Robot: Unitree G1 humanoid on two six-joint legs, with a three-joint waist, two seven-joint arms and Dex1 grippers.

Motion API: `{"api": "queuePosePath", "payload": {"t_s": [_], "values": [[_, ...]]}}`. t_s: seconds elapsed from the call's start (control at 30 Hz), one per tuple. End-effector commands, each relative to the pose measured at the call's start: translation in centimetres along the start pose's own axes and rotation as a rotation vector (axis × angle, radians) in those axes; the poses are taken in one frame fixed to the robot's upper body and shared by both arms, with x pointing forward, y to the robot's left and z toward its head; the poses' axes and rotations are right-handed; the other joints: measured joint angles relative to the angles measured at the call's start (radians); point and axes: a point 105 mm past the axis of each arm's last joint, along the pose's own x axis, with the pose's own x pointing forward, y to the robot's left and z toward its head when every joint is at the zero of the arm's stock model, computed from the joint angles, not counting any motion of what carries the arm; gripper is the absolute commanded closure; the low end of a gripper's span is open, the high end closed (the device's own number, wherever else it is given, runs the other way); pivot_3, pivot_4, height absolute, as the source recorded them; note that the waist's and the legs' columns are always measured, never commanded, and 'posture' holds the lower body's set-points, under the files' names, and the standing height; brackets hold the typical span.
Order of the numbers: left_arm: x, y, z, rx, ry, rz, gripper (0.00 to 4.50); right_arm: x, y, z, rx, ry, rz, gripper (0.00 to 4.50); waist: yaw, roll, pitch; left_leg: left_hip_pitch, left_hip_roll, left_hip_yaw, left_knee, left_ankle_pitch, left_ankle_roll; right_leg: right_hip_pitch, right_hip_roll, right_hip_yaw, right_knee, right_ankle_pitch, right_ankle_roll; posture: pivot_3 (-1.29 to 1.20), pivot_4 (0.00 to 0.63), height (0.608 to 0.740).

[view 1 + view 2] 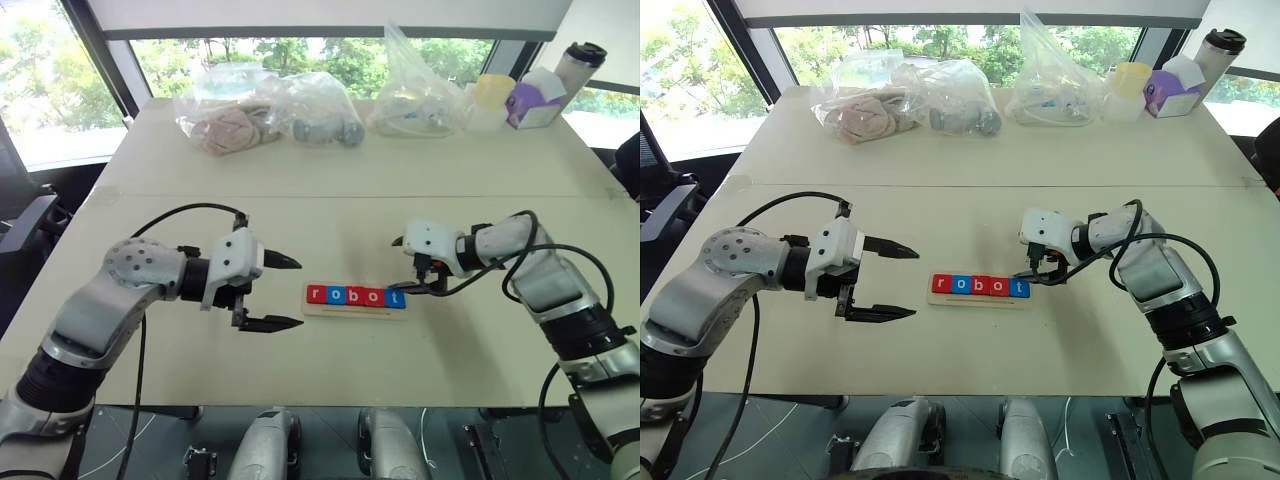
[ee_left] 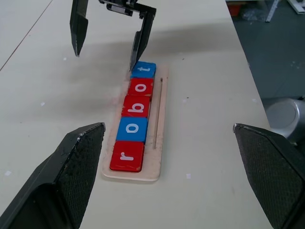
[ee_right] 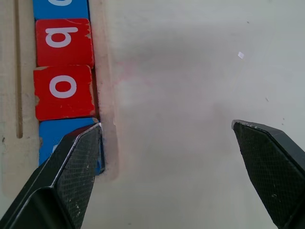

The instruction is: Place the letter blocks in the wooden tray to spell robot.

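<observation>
Letter blocks (image 1: 356, 295) are sitting in a row in the wooden tray (image 1: 350, 313) at the middle of the bench (image 1: 330, 180), reading r, o, b, o, t from my left to my right, so I'm judging the spelling done. From the head views, the tray's long axis is running straight across between my two arms. My right claw (image 1: 422, 270) is hanging at the t end, one finger tip right at the blue t block (image 1: 396, 298), fingers spread wide and carrying nothing. My left claw (image 1: 283, 293) is hovering well apart off the r end, also wide open and empty.

Through the left wrist view, the row is running straight away from my fingers, the r block (image 2: 127, 155) nearest, the t block farthest, the right claw standing over that far end.

Through the right wrist view, one finger (image 3: 71, 171) is lying over the blue block's edge; whether it is touching, I can't tell. The other finger is hanging over bare bench. So the right arm is nearer, and I reckon pulling clear calls for going up and away from the t end, not along the row.
</observation>
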Motion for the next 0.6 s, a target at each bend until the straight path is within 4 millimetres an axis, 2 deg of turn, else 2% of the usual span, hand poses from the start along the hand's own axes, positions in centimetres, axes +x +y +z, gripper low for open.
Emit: {"api": "queuePosePath", "payload": {"t_s": [0.03, 0.1, 0.2, 0.37, 0.47, 0.6], "values": [[-0.2, -0.1, 1.0, 0.041, -0.019, 0.007, 0.00, -0.4, -0.1, 0.9, -0.038, -0.019, 0.002, 0.01, 0.000, 0.000, 0.000, 0.000, 0.000, 0.000, 0.000, 0.000, 0.000, 0.000, 0.000, 0.000, 0.000, 0.000, 0.000, 0.00, 0.150, 0.740], [-0.2, -0.1, 1.0, 0.040, -0.019, 0.008, 0.00, -0.4, 0.0, 1.1, -0.048, -0.022, 0.010, 0.01, 0.000, 0.000, 0.000, 0.000, 0.000, 0.000, 0.000, 0.000, 0.000, 0.000, 0.000, 0.000, 0.000, 0.000, 0.000, 0.00, 0.150, 0.740], [-0.2, -0.1, 1.0, 0.040, -0.018, 0.011, 0.00, -0.7, -1.0, 1.3, -0.062, -0.020, -0.042, 0.01, 0.000, 0.000, 0.000, 0.000, 0.000, 0.000, 0.000, 0.000, 0.000, 0.000, 0.000, 0.000, 0.000, 0.000, 0.000, 0.00, 0.150, 0.740], [-0.2, -0.1, 1.0, 0.039, -0.019, 0.012, 0.00, -2.8, -1.7, 1.9, -0.080, -0.016, -0.070, 0.01, 0.002, 0.000, 0.000, 0.000, 0.000, 0.000, 0.000, 0.000, 0.000, 0.000, 0.000, 0.000, 0.000, 0.000, 0.000, 0.00, 0.150, 0.740], [-0.3, -0.2, 1.0, 0.035, -0.021, 0.012, 0.00, -4.0, -1.0, 2.2, -0.081, -0.022, -0.059, 0.01, 0.005, 0.000, 0.000, 0.000, 0.000, 0.000, 0.000, 0.000, 0.000, 0.000, 0.000, 0.000, 0.000, 0.000, 0.000, 0.00, 0.150, 0.740], [-0.8, -0.2, 0.6, 0.005, -0.014, 0.029, 0.00, -6.0, 1.0, 2.7, -0.017, -0.042, -0.025, 0.01, 0.005, 0.000, 0.000, 0.000, 0.000, 0.000, 0.000, 0.000, 0.000, 0.000, 0.000, 0.000, 0.000, 0.000, 0.000, 0.00, 0.150, 0.740]]}}
